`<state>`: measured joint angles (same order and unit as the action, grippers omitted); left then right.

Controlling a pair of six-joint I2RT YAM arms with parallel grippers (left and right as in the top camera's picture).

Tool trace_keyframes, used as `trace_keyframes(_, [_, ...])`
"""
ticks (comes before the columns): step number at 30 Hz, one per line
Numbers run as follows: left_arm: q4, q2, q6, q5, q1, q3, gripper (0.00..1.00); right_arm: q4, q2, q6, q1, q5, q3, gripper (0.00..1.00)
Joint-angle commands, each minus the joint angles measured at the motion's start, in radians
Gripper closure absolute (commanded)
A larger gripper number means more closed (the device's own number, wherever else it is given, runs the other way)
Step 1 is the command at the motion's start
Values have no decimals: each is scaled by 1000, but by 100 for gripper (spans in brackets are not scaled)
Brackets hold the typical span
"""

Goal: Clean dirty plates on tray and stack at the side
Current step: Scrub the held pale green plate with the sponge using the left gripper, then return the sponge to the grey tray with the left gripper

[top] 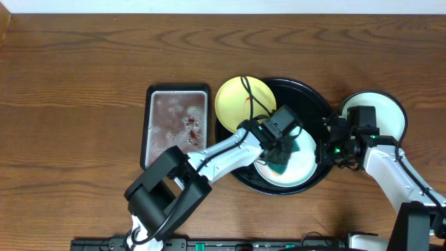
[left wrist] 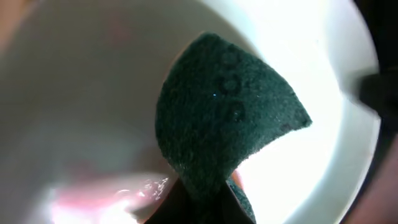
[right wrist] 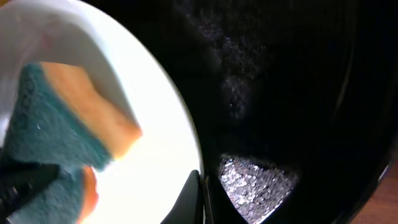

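Scrubbing step; left gripper (top: 284,152) clamps teal-and-orange sponge (left wrist: 224,118) on pale mint-white round plate (top: 301,171) inside glossy black round tray (top: 313,94); right gripper (top: 325,150) looks pinched on the plate's rim; next likely lift and stack beside the tray.

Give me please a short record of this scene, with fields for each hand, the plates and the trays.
left hand: shut on the teal sponge, pressing it on the white plate
right hand: pinches the rim of the same plate, it seems
white plate: inside the black tray
yellow plate: overlaps the tray's left rim, small red mark
second white plate: on the table, right of the tray
grey tray: left, holds reddish foamy water
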<state>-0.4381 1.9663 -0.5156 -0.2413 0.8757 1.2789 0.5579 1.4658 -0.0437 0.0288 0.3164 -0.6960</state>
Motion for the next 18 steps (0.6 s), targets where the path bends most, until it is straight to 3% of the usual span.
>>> trace_keyframes(1, [-58,12,34,98,-68,2,92,-5,1,8,-5,3,-8,99])
trace_keyframes(7, [-63,-116,74,-92,-133,3,93,-5,1,7,-5,2,-8,99])
trace_keyframes(10, [-99,-193,74,-89,-134,3,93,-5,1,8,-5,2,-8,98])
trace_keyframes(14, [-218,-293,73,114,-154,2,93,-22,1,5,-5,4,-8,64])
trace_keyframes(18, [-311,-328,73,232,-258,2,93,-43,1,-4,-5,6,-8,64])
